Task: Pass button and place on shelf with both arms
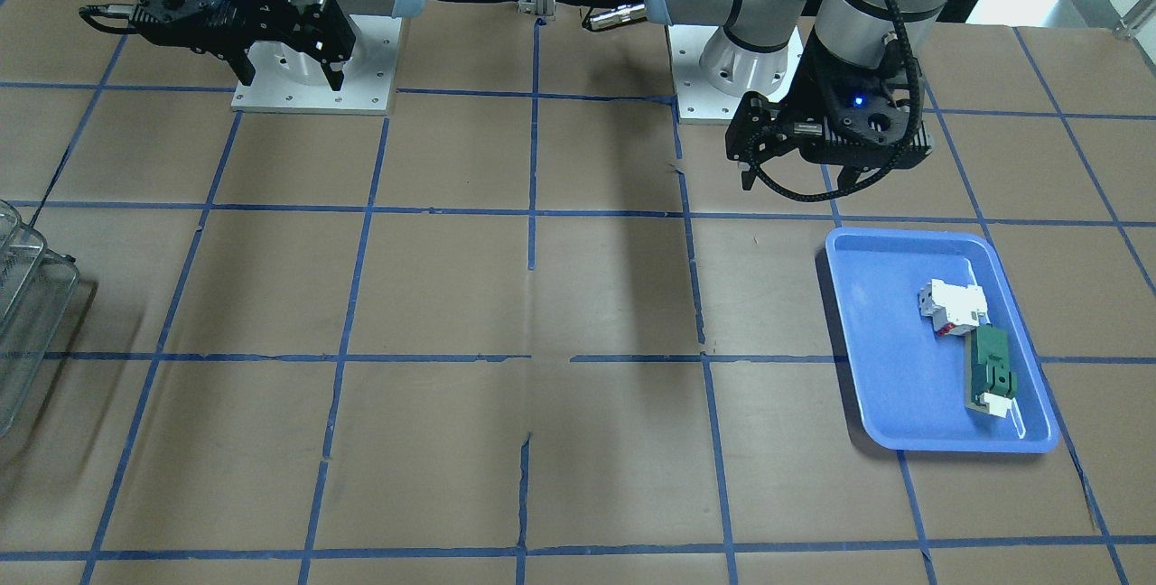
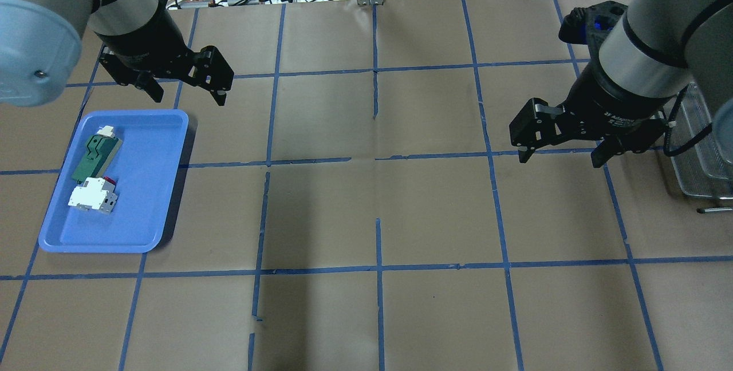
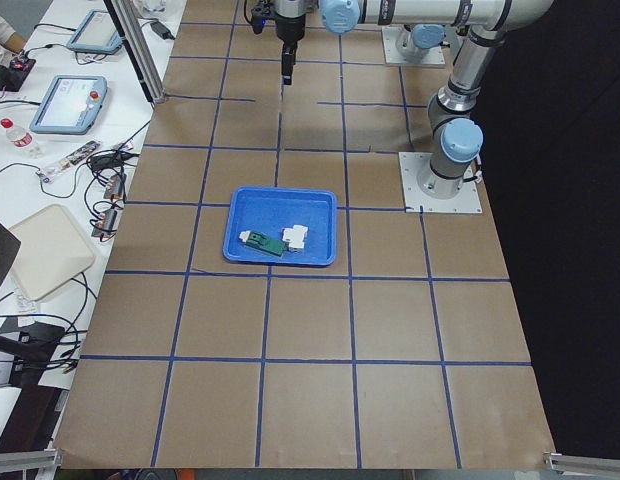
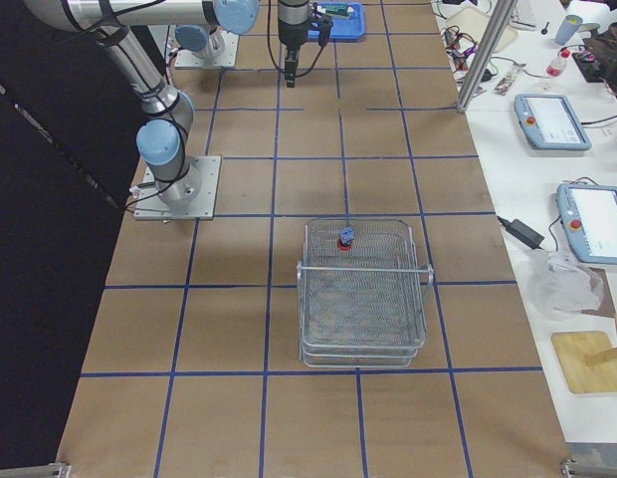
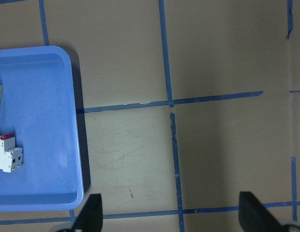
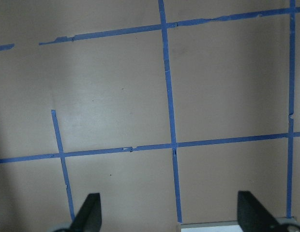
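Blue tape (image 1: 532, 161) grids the brown table (image 1: 452, 296); the tray (image 1: 890, 359) is blue, the button (image 4: 344, 238) red-headed, the shelf (image 4: 363, 309) grey mesh.

Even overhead light, all pretty sharp; soft shadows streak the worktop (image 1: 433, 287), right wrist view darkens toward 9 o'clock.

Table (image 2: 435, 210): brown paper on top, with blue tape lines (image 2: 378, 268) making big squares.
Blue tray (image 2: 143, 199): seen from above, it sits at the table's 9 o'clock side.
White block (image 2: 91, 194): in the tray, near its 9 o'clock wall (with a tiny red bit on it).
Green part (image 2: 96, 156): flat, just beside the white block, at its 12 o'clock.
Screens (image 4: 552, 121): two, on the white side bench (image 4: 517, 169).
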### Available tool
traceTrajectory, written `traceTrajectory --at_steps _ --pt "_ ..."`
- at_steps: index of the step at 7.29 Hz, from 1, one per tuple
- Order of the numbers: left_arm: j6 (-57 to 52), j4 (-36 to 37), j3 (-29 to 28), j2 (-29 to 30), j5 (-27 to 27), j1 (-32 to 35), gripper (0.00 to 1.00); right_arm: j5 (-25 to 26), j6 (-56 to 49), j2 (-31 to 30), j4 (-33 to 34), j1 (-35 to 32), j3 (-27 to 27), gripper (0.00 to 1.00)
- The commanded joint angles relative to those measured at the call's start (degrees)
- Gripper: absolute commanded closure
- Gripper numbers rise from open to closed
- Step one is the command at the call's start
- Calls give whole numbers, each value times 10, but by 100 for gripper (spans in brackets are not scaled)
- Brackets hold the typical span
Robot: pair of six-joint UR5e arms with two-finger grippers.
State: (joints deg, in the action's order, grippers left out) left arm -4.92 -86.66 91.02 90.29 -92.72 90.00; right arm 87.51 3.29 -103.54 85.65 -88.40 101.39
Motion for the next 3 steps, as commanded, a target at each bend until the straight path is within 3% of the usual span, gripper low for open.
traceTrajectory --at_steps 1,3 --pt "0 0 0 0 0 0 0 13 -4 0 1 -1 -1 0" --pt "0 0 0 0 -1 -1 0 16 -4 1 2 -1 -1 0"
